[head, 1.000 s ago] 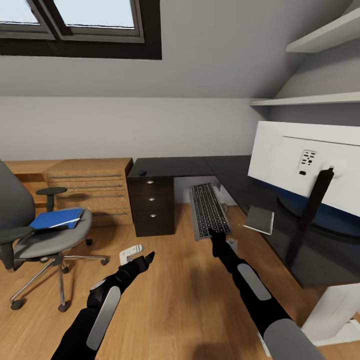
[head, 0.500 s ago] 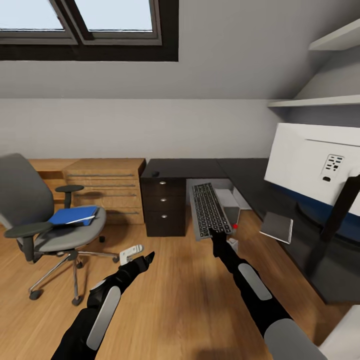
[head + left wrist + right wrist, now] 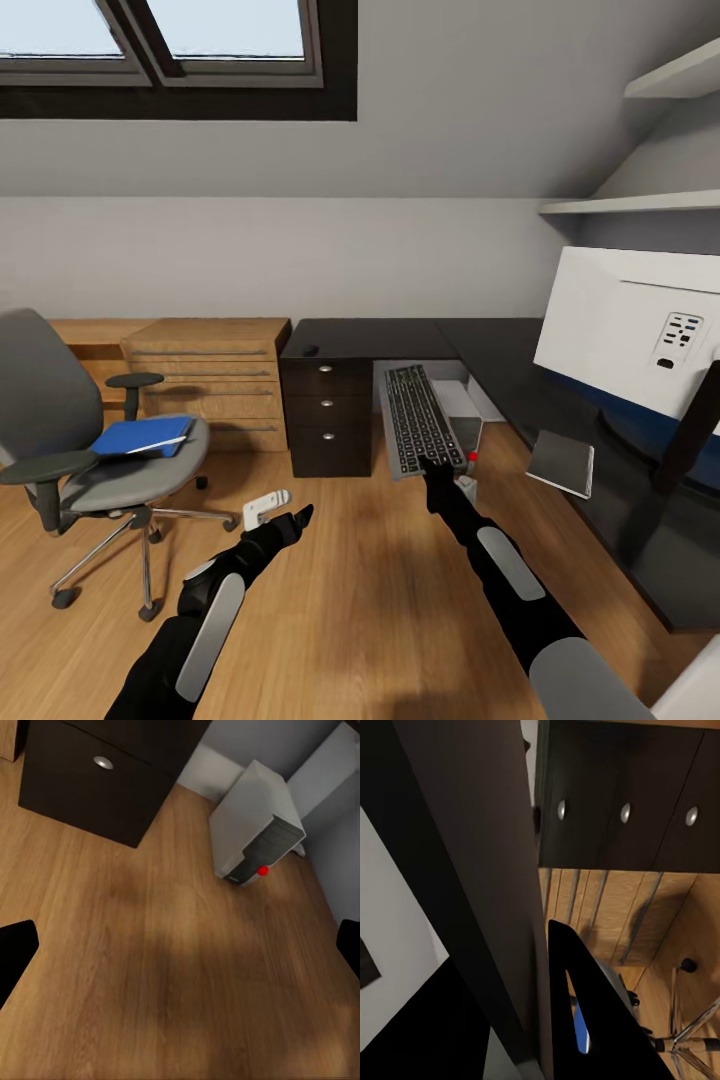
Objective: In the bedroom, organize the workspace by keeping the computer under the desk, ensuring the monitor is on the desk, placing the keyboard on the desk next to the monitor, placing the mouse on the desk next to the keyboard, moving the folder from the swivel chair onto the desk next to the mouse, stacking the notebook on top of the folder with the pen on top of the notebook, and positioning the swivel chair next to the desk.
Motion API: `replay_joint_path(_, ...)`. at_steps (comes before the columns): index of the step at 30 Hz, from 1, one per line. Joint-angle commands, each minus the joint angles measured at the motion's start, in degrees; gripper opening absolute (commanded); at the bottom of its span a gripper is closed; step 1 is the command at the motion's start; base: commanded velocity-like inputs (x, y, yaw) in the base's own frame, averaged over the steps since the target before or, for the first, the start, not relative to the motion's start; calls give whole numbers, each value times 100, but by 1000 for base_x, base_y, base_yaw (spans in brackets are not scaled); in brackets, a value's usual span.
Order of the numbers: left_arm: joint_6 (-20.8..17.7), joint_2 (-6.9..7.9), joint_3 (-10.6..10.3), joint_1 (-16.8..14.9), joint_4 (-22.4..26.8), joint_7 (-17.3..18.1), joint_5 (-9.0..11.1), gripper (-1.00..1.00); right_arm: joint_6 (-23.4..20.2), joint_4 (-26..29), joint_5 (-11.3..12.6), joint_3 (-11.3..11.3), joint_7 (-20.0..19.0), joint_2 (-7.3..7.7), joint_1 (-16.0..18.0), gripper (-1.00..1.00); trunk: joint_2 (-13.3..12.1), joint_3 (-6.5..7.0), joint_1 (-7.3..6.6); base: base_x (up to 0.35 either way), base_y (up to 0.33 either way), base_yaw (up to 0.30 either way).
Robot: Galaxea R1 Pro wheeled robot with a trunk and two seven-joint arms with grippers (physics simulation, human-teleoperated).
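Observation:
My right gripper [image 3: 430, 465] is shut on the near edge of the grey keyboard [image 3: 417, 420], held in the air above the floor in front of the dark desk [image 3: 400, 336]. In the right wrist view the keyboard [image 3: 472, 870] is a dark slab between the fingers [image 3: 585, 1005]. My left gripper [image 3: 300, 515] hangs open over bare floor. The white monitor [image 3: 640, 335] stands on the desk, back towards me, with a grey notebook [image 3: 562, 463] near it. A black mouse [image 3: 311, 350] lies on the desk's far corner. The grey computer [image 3: 255, 825] stands under the desk. The blue folder [image 3: 140, 437] lies on the swivel chair [image 3: 100, 480].
A dark drawer unit [image 3: 325, 410] stands under the desk's left end, with a wooden dresser [image 3: 210, 375] beside it. White shelves [image 3: 640, 203] hang above the monitor. A small white object [image 3: 262, 506] shows beside my left gripper. Open wooden floor lies between the chair and the desk.
The whole picture has shifted right, so the camera turned left: more of the chair shows, less of the monitor. Both arms keep their pose and the keyboard stays held.

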State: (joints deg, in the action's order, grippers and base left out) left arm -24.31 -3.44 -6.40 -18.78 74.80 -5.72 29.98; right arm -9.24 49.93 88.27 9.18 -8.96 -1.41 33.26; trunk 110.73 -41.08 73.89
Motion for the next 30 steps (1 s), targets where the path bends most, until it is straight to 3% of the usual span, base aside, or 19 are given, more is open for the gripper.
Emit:
replay_joint_path(1, -21, 1, -11, -3, 9, -52, 61, 100, -19, 1, 65, 2, -33, 0, 2, -100, 3, -6, -1, 1, 0, 0)
replay_joint_path(7, -21, 1, -19, -3, 9, -52, 61, 100, -21, 0, 76, -3, -305, -4, 4, -100, 3, -6, -1, 0, 0, 0)
replay_joint_path(16, -15, 1, -23, -3, 16, -55, 48, 100, -5, -9, 72, 10, -348, -27, 4, -100, -358, 156, -198, 0, 0, 9)
replay_joint_path(27, -12, 1, -28, -3, 29, -61, 26, 100, 2, -35, 75, 8, -327, -35, 3, -100, -799, 362, -440, 0, 0, 234)
replay_joint_path(30, -11, 1, -193, -3, 27, -65, 17, 100, -18, -52, 61, -2, -334, 7, 4, -100, -920, 416, -506, 0, 0, 50)
